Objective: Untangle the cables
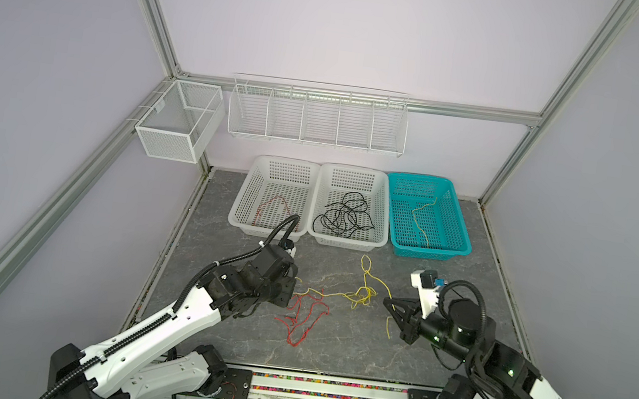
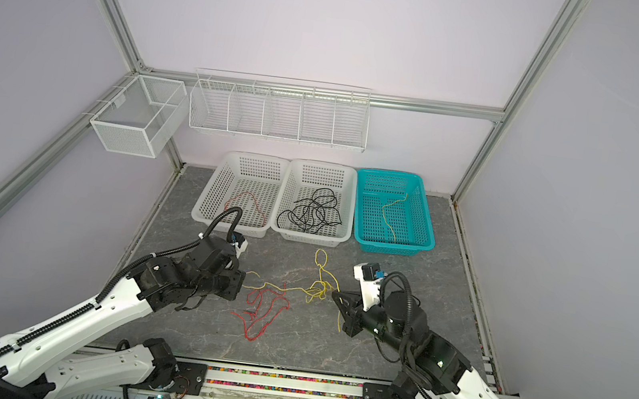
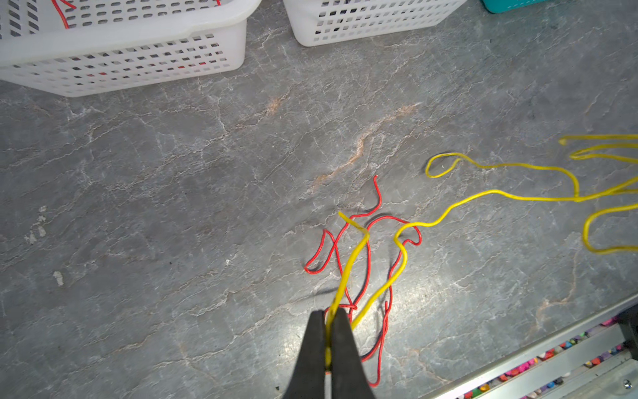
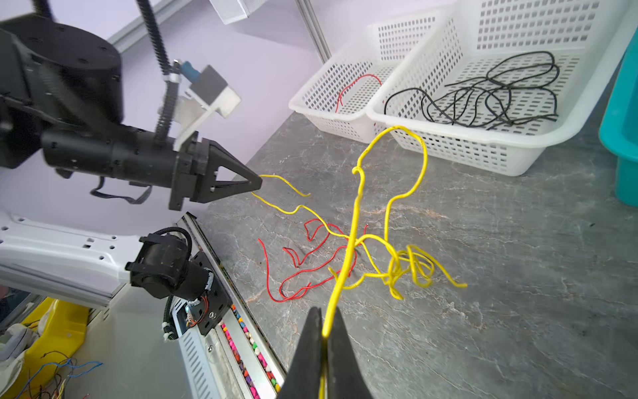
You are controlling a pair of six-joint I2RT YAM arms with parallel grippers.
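Note:
A yellow cable lies knotted in the middle of the table and runs left over a loose red cable. My left gripper is shut on one end of the yellow cable, just above the red cable. My right gripper is shut on another stretch of the yellow cable, which rises from the knot to its tips. Black cables lie in the middle white basket.
A white basket holding a red cable and a teal basket holding a yellow cable flank the middle one. A wire rack hangs on the back wall and a mesh box on the left wall. A metal rail borders the front.

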